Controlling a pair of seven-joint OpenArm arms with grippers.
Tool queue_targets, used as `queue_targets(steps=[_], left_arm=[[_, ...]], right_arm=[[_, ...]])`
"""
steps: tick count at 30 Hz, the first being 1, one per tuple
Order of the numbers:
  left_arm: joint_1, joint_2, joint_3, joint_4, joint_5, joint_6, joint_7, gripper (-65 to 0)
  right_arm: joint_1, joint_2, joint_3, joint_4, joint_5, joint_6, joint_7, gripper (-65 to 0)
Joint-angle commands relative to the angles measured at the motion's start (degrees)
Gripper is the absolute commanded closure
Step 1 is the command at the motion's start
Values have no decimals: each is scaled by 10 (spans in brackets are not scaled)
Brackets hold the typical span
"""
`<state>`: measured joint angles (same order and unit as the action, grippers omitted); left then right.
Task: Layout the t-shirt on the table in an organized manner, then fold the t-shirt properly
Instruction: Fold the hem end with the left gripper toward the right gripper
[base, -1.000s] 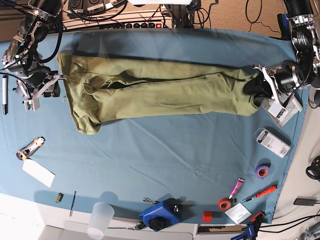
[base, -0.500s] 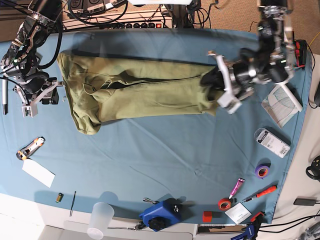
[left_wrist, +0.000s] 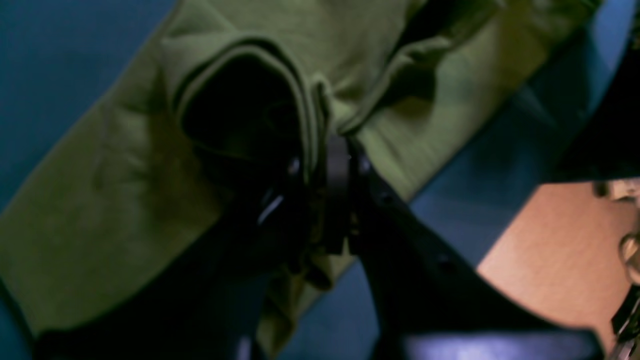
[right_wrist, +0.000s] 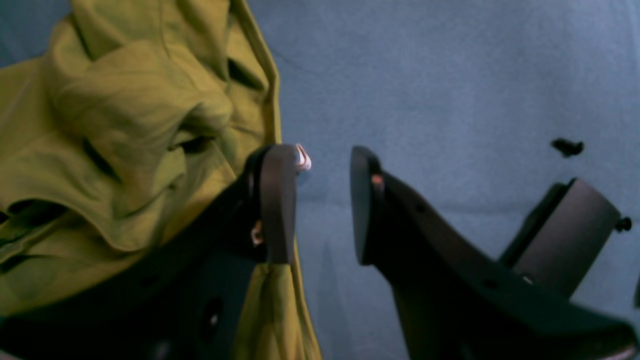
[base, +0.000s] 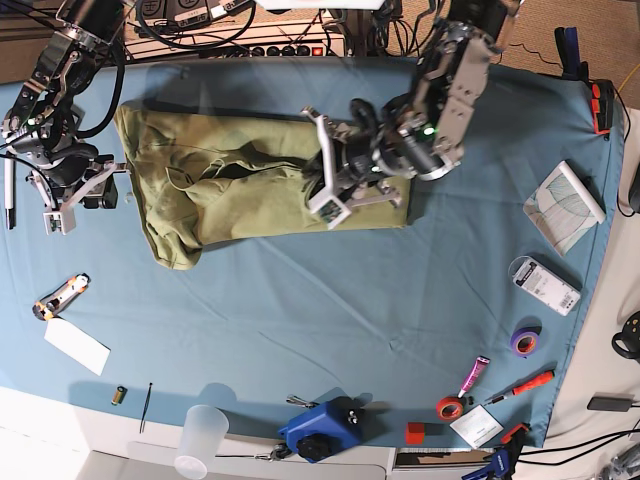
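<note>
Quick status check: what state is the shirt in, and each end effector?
t-shirt: lying on the table, bunched and wrinkled, one end doubled over by the left arm.
left end effector: shut on the t-shirt's edge.
right end effector: open, empty, beside the t-shirt's other end.

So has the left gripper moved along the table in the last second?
Yes. The left gripper, shut on the t-shirt, has swept from near the notepad toward the right gripper.

The olive-green t-shirt (base: 240, 185) lies rumpled, partly doubled over, on the teal-covered table (base: 300, 330).
</note>
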<state>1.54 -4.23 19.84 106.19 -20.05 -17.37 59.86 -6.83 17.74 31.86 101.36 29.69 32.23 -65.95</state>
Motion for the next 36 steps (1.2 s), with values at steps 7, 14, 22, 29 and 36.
queue_targets(steps=[7,14,22,29,36], left_arm=[[-8,19,10,9,-6,-3,-29,-222],[-7,48,10,73,-26,40,-19,-307],[-3,30,10,108,131,130,-9,-299],[16,-14,10,52,140,137,-3,-225],[14,-14,10,-19,121,129,-37,-225]], right_arm=[[7,9,3,11,5,1,13,-190],[7,8,3,11,5,1,15,-190],[7,9,4,11,5,1,15,-190],[7,9,4,11,5,1,15,-190],[10,9,4,11,10,1,22,-190]])
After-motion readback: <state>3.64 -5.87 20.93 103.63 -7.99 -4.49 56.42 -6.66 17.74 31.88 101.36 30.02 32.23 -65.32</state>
